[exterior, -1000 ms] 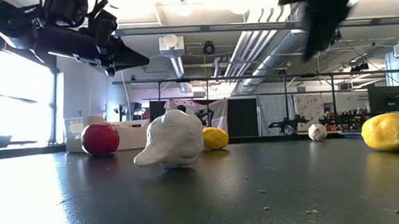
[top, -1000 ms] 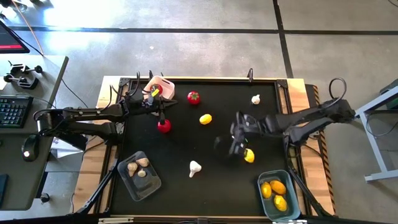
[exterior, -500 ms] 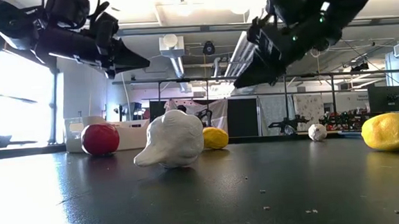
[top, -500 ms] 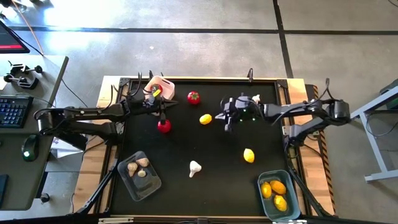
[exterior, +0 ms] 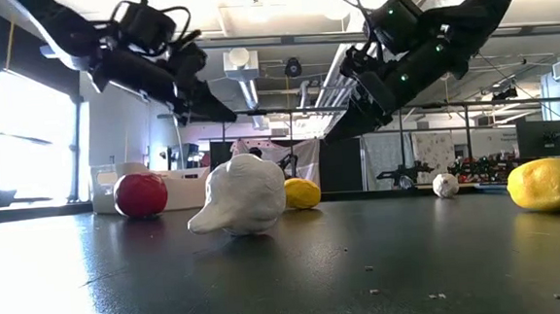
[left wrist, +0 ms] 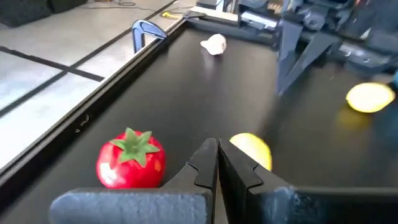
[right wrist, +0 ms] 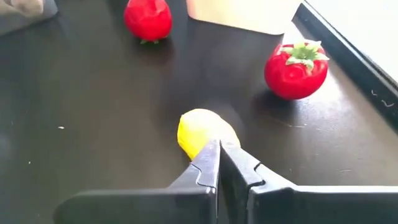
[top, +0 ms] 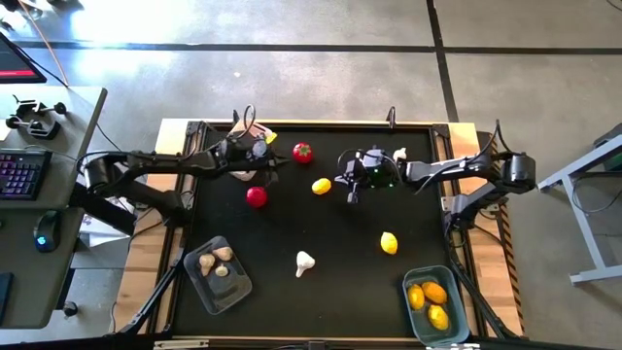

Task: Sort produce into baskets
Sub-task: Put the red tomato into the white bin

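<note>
I'm looking down at the black table (top: 330, 224), which is sitting inside a pale wooden frame. Two red tomatoes are lying on it, one (top: 302, 152) near the far edge and one (top: 256, 196) closer in on my left. A lemon (top: 321, 186) is resting mid-table, another lemon (top: 389, 242) toward the right. One garlic bulb (top: 399, 155) is sitting by the far right edge, another (top: 305, 262) near the front. A clear greyish tub (top: 219, 274) is standing at the front left, a light blue tub (top: 434, 304) at the front right, and a white tub (exterior: 155, 187) at the far left.
</note>
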Robot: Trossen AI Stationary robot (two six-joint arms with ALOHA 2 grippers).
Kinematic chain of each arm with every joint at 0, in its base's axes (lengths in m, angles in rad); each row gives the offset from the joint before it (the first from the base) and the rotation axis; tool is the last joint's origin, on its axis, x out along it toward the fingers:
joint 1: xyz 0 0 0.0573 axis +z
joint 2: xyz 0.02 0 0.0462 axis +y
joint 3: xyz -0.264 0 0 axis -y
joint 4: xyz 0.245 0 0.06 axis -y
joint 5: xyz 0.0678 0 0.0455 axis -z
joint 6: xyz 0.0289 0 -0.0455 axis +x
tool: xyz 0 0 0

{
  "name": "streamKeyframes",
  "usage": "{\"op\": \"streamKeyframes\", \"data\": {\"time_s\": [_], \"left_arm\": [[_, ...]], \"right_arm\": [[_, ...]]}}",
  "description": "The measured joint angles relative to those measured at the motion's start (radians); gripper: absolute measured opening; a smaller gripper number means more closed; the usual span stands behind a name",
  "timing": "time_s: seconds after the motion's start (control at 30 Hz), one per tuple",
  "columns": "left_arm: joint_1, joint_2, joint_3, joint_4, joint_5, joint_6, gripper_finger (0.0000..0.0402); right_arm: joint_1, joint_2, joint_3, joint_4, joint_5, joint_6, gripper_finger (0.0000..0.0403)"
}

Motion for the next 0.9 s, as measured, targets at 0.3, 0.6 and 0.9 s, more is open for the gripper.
{"op": "streamKeyframes", "data": {"time_s": [0.3, 0.6, 0.9], "left_arm": [[0.001, 0.118, 0.101, -0.008, -0.091, 0.036, 0.0065], [0.0, 0.183, 0.181, -0.076, -0.137, 0.006, 0.0165], [-0.012, 0.184, 0.181, -0.096, -0.257, -0.015, 0.0243]], "right_arm": [[0.0, 0.0, 0.0, -0.001, -0.076, -0.051, 0.0001], [0.001, 0.0, 0.0, -0.004, -0.052, -0.029, 0.0001], [0.003, 0.0, 0.001, -0.043, -0.064, -0.021, 0.0001]]}}
